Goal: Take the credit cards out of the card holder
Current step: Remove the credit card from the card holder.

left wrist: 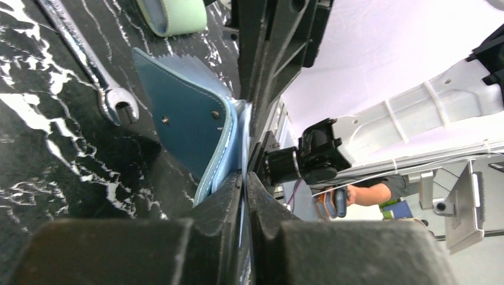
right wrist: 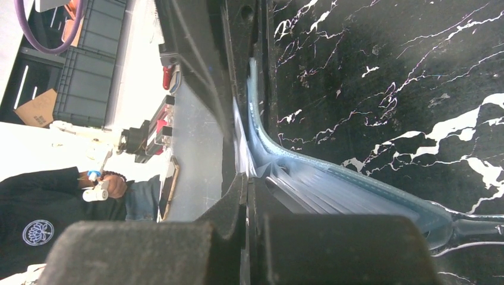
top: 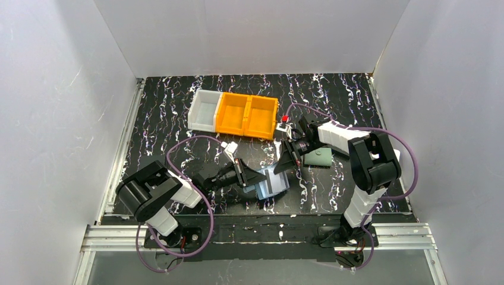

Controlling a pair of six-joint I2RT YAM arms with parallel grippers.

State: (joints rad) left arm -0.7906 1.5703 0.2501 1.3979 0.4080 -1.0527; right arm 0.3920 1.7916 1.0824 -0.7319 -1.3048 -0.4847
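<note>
Your left gripper is pressed together on the pale inner edge of the card holder, which sits low in the centre of the top view, between the 2 arms. Your right gripper pinches the opposite pale edge; whether a credit card is in that pinch, you cannot tell. I judge this is the opening step: next, hold the left firm and pull the right away slowly.

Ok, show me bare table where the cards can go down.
Bare: the table left of the white bin; also the far-right corner past the orange bins. Crowded: the centre, where left tool and right tool clamp the card holder, green wallet beside it.
</note>
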